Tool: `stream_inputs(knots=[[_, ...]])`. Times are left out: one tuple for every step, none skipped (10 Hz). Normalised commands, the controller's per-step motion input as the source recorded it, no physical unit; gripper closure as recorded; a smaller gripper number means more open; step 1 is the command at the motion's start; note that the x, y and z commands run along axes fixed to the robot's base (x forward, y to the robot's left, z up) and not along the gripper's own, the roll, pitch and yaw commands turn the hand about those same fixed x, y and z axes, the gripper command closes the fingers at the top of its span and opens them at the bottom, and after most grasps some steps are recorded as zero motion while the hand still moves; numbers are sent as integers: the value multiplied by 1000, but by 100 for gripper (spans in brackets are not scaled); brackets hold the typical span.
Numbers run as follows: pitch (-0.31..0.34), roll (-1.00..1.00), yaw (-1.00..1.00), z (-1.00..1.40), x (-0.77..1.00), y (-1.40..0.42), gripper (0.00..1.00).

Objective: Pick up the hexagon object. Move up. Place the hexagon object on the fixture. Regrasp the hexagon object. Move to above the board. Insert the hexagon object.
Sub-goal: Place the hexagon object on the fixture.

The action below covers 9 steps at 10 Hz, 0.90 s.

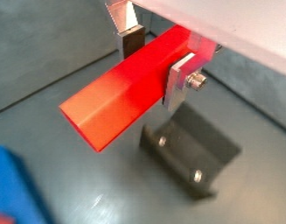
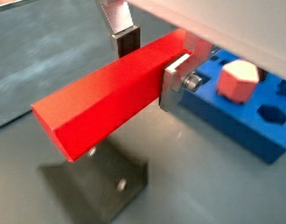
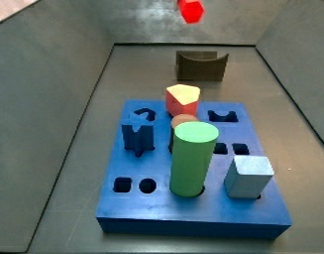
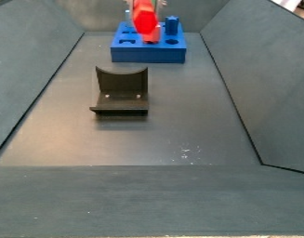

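The hand [image 1: 156,66] is clamped on the red bar [image 1: 124,92]. In both wrist views the two silver finger plates press against opposite long faces of the bar near one end, and the rest of the bar projects outward, clear of the floor.

In a wrist view the fixture [image 1: 190,150] stands on the grey floor below the bar and does not touch it. In a wrist view the blue board [image 2: 236,114] lies just beyond the held end of the bar, with a short red block with a cream top [image 2: 239,79] seated in it.

In a side view the bar appears as a small red shape [image 3: 191,11] high above the fixture [image 3: 201,65], well apart from it. The board [image 3: 191,169] lies nearer the camera and carries a green cylinder [image 3: 193,159], a pale blue cube [image 3: 249,176] and a dark blue peg [image 3: 139,131]. In a side view the bar [image 4: 143,19] hangs in the air in front of the board [image 4: 149,46]; the fixture [image 4: 121,89] stands on the floor closer to the camera.
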Motion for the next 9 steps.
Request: stream_inputs(knots=[[-21, 48, -148, -28, 814, -325, 100], [-4, 70, -78, -29, 737, -152, 100], [11, 85, -45, -26, 640, -83, 100], [24, 94, -26, -26, 565, -45, 100], [39, 99, -10, -19, 470, -28, 100], [165, -1000, -3, -38, 330, 1000, 100], [172, -1000, -16, -30, 262, 1000, 100], [182, -1000, -36, -8, 194, 887, 100], [188, -1000, -42, 5, 149, 796, 100]])
